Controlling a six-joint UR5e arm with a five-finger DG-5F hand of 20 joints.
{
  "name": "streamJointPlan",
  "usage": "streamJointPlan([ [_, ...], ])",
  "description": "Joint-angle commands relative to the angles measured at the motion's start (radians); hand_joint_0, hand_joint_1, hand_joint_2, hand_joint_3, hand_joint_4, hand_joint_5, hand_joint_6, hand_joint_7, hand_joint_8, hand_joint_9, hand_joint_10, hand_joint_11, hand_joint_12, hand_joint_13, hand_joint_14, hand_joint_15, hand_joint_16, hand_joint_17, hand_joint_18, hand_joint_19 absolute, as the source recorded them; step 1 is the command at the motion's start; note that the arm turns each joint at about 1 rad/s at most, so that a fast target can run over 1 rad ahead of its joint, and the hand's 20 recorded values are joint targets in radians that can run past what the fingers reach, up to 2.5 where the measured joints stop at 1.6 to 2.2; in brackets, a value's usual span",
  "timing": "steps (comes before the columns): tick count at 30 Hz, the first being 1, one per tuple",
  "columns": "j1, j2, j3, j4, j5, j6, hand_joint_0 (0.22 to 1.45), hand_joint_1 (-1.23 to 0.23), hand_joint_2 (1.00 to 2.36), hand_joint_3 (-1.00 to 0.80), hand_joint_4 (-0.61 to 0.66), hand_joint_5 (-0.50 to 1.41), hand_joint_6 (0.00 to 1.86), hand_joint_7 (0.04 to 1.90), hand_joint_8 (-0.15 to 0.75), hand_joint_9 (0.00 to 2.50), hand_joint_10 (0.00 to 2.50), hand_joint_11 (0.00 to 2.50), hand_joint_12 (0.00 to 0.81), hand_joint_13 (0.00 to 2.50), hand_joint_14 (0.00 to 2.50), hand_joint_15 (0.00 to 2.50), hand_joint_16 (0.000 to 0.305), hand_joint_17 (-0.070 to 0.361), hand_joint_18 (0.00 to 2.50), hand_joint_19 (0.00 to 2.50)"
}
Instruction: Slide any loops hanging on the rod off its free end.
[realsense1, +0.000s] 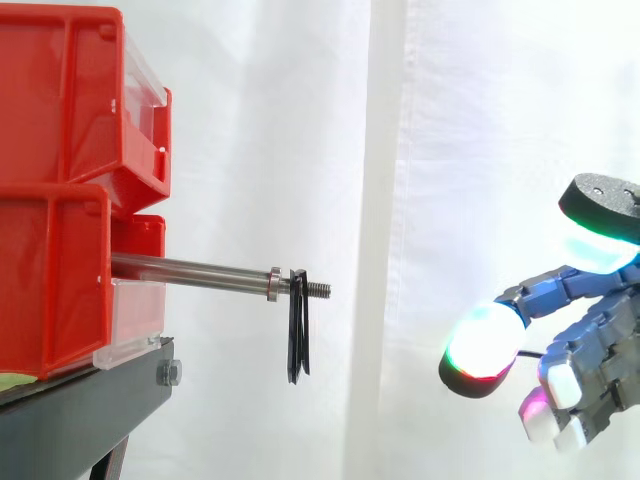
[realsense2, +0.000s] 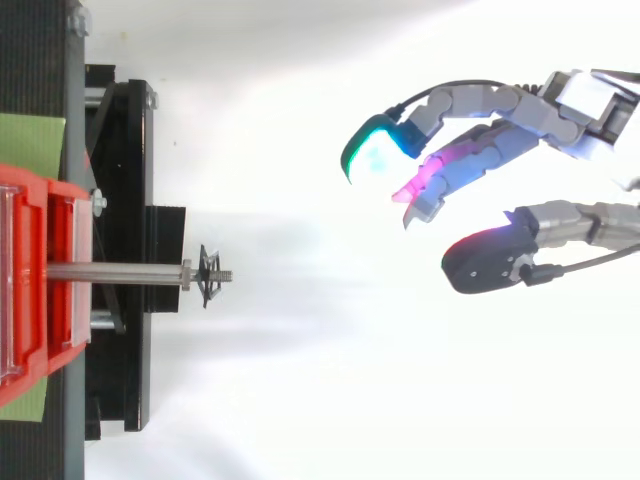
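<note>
Hanging from the rod (realsense1: 190, 268), the black loops (realsense1: 299, 335) sit on its threaded tip (realsense1: 318, 290), just past the metal collar (realsense1: 274, 284) and close to the free end. They droop straight down below the rod, bunched together. From above, the loops (realsense2: 209, 276) show as a small dark tangle across the rod (realsense2: 110, 271), right beside the collar. The rod runs level, sticking out from the open front of the lower of the stacked red bins (realsense1: 60, 200), which rest on the black stand (realsense1: 80, 420).

The hand (realsense1: 560, 292) hovers well apart from the rod's tip, off to the right and a little lower than the rod in the side view. Its fingers are loosely spread and only gently bent, with the thumb (realsense2: 490, 258) set apart from them, and nothing is between them or touching them. In the top view the hand (realsense2: 480, 150) points its glowing pads toward the rod's free end, with a wide stretch of white curtain (realsense1: 450, 150) between them.
</note>
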Motion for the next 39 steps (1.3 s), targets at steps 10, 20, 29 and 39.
streamJointPlan([
  [10, -0.006, -0.054, 0.0, 0.019, -0.004, 0.012, 0.59, -0.59, 1.01, -0.41, 0.29, -0.14, 0.5, 0.84, 0.291, 1.03, 0.01, 0.57, 0.351, 0.85, 0.01, 0.38, 0.049, 0.111, 0.75, 0.43],
  [20, -0.001, -0.077, 0.0, 0.101, -0.004, -0.056, 0.59, -0.58, 1.01, -0.41, 0.29, -0.14, 0.5, 0.84, 0.293, 1.03, 0.01, 0.58, 0.348, 0.86, 0.01, 0.39, 0.05, 0.112, 0.76, 0.44],
  [29, 0.01, -0.117, 0.001, 0.243, -0.002, -0.105, 0.6, -0.58, 1.01, -0.41, 0.3, -0.14, 0.5, 0.85, 0.297, 1.04, 0.01, 0.59, 0.349, 0.87, 0.01, 0.39, 0.05, 0.113, 0.78, 0.45],
  [39, 0.01, -0.172, 0.013, 0.287, -0.004, -0.136, 0.6, -0.58, 1.01, -0.4, 0.3, -0.13, 0.5, 0.85, 0.296, 1.05, 0.01, 0.6, 0.349, 0.88, 0.02, 0.4, 0.05, 0.113, 0.78, 0.46],
])
